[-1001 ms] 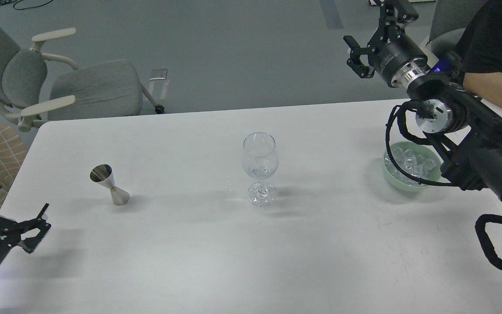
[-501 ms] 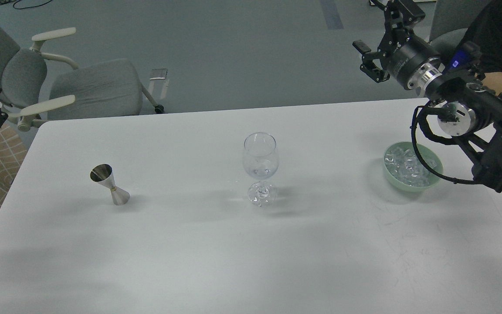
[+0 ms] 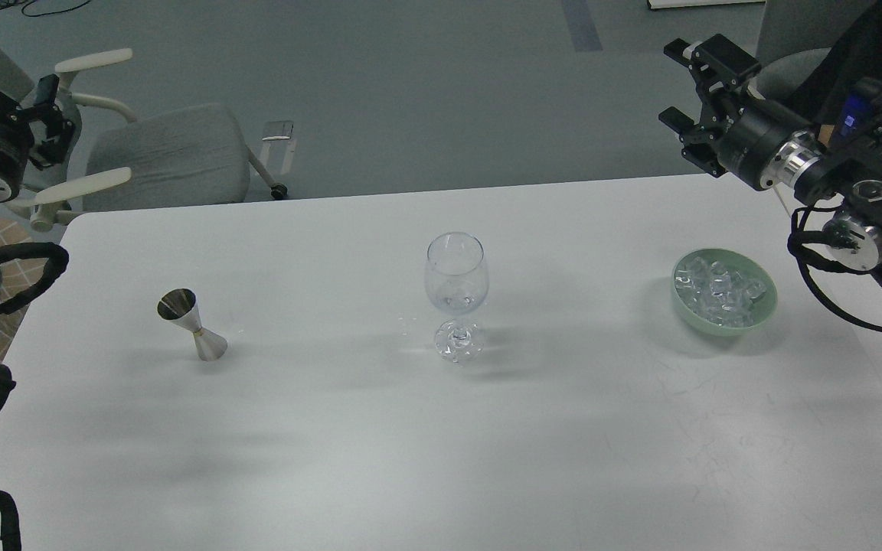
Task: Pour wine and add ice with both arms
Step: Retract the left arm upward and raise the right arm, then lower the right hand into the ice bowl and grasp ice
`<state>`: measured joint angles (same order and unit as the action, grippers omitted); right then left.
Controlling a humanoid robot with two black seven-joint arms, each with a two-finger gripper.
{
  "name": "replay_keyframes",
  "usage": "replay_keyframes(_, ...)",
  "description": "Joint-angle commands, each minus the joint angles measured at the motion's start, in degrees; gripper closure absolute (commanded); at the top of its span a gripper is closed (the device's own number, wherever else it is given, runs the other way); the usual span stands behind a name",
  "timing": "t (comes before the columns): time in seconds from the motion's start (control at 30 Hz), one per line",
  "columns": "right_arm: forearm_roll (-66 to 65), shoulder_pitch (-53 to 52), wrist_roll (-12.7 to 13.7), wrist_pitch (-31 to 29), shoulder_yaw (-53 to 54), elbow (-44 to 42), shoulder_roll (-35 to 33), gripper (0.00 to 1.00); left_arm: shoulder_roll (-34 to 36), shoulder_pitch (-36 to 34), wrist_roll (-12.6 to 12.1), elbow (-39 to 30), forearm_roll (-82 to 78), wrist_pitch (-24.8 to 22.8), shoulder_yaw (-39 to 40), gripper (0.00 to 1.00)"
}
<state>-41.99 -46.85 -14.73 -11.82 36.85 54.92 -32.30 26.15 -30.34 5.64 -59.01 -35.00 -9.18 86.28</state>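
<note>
While both arms stand raised and clear of the table point(image 3: 441, 459), no step of the pour or the ice transfer is yet in hand. The right claw point(image 3: 690, 92) hangs at the far right, above and beyond the table's far edge, its two fingers apart and holding nothing. The left claw point(image 3: 8, 96) sits at the far left, over the grey chair point(image 3: 165, 153); it is seen dark and partly cut by the frame edge, but it is open. The wine glass point(image 3: 455, 285) stands upright at mid-table, with only a trace of clear content visible low in the bowl. The ice point(image 3: 718, 292) lies heaped in a pale green bowl point(image 3: 764, 310) well right of the glass, nearer the right arm. A steel jigger point(image 3: 190, 323) stands upright, well left of the glass, nearer the left arm. In my judgement, the task is at an early stage. Recommended conduct: the right claw should descend straight over the green bowl, take a single cube near the top of the heap, and release it low inside the glass rim to avoid tipping the glass. The left claw should grip the jigger at its narrow waist and carry it level. Risk noted: the glass is tall and easily knocked over.
</note>
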Motion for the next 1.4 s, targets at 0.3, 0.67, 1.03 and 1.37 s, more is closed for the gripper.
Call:
replay_keyframes(0.3,-27.05,6.85,-0.92,8.9,-6.44,16.52,-19.2,0.0,-5.84,-1.22,-0.89,-0.14,12.68,-2.23,-2.33,0.02)
replay_keyframes(0.67,-53.1,18.28,-2.41,22.71,-6.62,12.68,-18.86,0.0,-7.16,-1.39,-0.8,-0.14,12.59,-2.86,-2.69,0.02)
replay_keyframes(1.03,-56.71,19.26,-2.94,23.95,-6.62,7.39,-13.67,0.01,-7.16,-1.22,-0.72,-0.23,12.59,-3.38,-2.69,0.02)
replay_keyframes(1.37,-62.6,19.52,-3.91,23.68,-6.88,3.88,-12.0,0.12,-6.9,-1.22,-0.8,-0.23,12.68,-3.47,-2.69,0.02)
